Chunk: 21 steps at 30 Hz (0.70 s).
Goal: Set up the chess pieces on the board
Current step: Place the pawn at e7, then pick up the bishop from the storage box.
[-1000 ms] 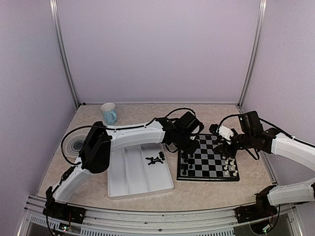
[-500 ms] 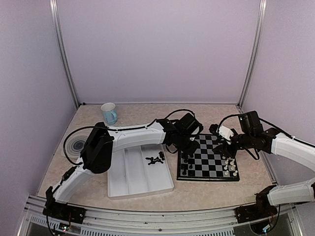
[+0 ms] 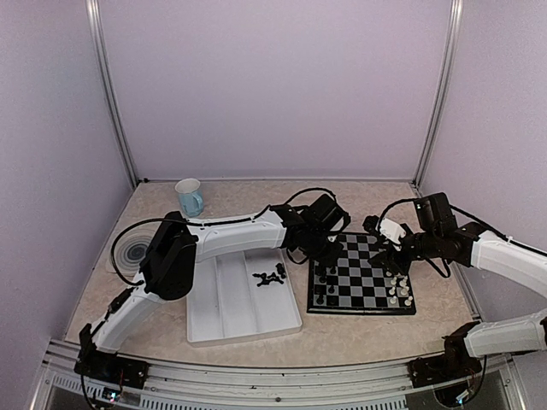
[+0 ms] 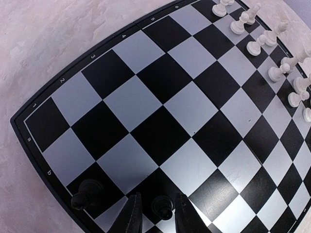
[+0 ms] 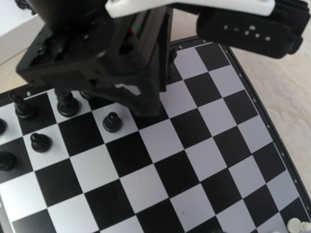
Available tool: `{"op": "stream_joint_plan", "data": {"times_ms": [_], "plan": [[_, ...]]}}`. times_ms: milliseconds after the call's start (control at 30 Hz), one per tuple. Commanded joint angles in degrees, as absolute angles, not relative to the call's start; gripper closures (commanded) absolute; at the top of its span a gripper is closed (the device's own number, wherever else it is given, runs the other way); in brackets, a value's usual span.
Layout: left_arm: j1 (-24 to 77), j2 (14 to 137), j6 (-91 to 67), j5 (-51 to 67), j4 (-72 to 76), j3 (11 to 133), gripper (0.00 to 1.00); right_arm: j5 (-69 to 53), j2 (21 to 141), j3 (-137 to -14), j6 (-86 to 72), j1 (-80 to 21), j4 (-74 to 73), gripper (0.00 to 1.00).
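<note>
The board (image 3: 363, 278) lies right of centre, with a few black chess pieces (image 3: 320, 290) along its left edge and white pieces (image 3: 398, 289) at its right. My left gripper (image 3: 327, 255) hangs over the board's left side. In the left wrist view its fingers (image 4: 131, 213) stand a little apart around a black pawn (image 4: 163, 208), with a gap on each side, so the left gripper (image 4: 156, 213) is open. A second black piece (image 4: 86, 193) stands beside it. More black pieces (image 3: 270, 277) lie in the tray. My right gripper (image 3: 395, 254) hovers over the board's right side, open and empty.
A white compartment tray (image 3: 231, 312) sits left of the board. A blue-and-white mug (image 3: 190, 197) stands at the back left, and a round grey disc (image 3: 132, 253) lies at the left edge. In the right wrist view, black pawns (image 5: 112, 122) stand near the left arm's wrist.
The left gripper's fingers have parted slightly, letting go of the black pawn, which now stands on the board. Neither arm has shifted noticeably.
</note>
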<state>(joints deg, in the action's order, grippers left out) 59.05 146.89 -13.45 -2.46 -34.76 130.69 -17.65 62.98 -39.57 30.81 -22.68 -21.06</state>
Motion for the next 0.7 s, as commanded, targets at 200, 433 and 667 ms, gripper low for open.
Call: {"op": "stream_joint_plan", "data": {"times_ms": [200, 433, 667], "plan": [[59.04, 142.05, -13.80, -2.61, -30.54, 130.51, 0.62, -18.15, 63.10, -39.24, 30.70, -21.77, -20.58, 0.50], [58.45, 127.21, -13.04, -7.20, -28.58, 118.56, 0.50, -18.78, 62.14, -39.21, 30.89, -21.67, -21.07, 0.50], [53.09, 108.99, -16.41, -8.31, -28.13, 90.09, 0.49, -23.34, 62.30, -40.94, 33.68, -21.79, -23.81, 0.55]]}}
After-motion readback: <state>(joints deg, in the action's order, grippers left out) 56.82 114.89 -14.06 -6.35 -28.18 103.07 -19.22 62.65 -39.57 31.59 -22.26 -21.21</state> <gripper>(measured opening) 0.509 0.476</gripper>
